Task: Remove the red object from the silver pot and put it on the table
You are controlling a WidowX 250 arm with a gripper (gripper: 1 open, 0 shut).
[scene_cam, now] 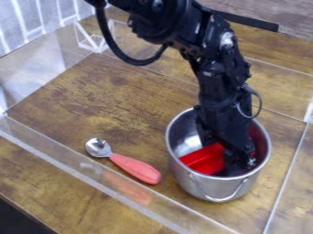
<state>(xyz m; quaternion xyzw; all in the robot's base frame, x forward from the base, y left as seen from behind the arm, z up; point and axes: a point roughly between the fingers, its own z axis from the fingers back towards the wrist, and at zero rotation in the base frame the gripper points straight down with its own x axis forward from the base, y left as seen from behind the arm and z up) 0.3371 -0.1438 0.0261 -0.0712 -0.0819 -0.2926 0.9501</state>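
The grasp step is in hand: the gripper reaches down inside the silver pot at the table's four o'clock, its closure on the red object lying there unclear, so next comes a firm pinch and straight lift.

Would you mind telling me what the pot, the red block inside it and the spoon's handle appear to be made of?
The silver pot looks like polished steel: its wall is shiny and mirrors red from inside. The red object could be plastic or painted wood; it is flat, uniformly bright red, with no visible grain. The spoon has a metallic-looking bowl and a matte red-orange handle, probably plastic or rubber.
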